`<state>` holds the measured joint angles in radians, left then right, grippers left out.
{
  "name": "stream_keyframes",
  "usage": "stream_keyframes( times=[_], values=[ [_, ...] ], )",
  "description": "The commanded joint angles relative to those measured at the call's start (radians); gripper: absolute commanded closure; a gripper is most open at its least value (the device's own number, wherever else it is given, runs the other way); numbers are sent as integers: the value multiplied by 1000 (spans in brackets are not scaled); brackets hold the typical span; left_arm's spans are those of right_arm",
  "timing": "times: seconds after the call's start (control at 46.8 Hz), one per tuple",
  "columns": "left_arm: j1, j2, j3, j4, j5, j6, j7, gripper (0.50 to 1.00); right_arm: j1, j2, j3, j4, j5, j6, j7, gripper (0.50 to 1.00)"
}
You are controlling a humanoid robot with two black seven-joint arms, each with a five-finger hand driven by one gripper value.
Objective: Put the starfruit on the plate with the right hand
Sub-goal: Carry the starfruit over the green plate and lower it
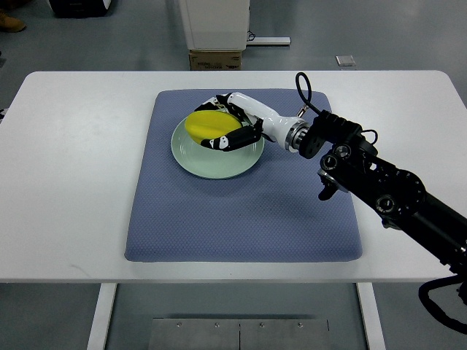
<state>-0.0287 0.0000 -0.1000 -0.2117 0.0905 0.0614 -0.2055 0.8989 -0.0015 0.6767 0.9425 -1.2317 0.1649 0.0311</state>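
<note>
Matt woven cloth mat (241, 211) under a smooth glossy plate (219, 164).

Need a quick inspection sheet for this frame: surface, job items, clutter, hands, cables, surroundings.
Surface: white table with a blue mat lying flat in the middle.
Job items: yellow starfruit over the pale green plate, which sits on the mat's far half.
Clutter: nothing seen on the table.
Hands: right hand wrapped around the starfruit above the plate; left hand not in view.
Cables: black cable loop at the right wrist; more cable at the arm's lower end.
Surroundings: grey floor, cardboard box and white unit beyond the table.
</note>
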Motion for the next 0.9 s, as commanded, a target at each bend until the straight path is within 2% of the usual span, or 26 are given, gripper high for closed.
stream_keyframes(
  times=[0.0, 0.555, 0.876],
  values=[
    [0, 0, 0, 0, 0, 0, 0, 500, 12, 2, -23, -13, 0, -2, 0, 1000],
    [1, 0, 0, 0, 0, 0, 0, 500, 80, 2, -152, -133, 0, -65, -2, 1000],
    [0, 0, 0, 0, 0, 0, 0, 500, 81, 2, -213, -130, 1, -67, 0, 1000]
  ],
)
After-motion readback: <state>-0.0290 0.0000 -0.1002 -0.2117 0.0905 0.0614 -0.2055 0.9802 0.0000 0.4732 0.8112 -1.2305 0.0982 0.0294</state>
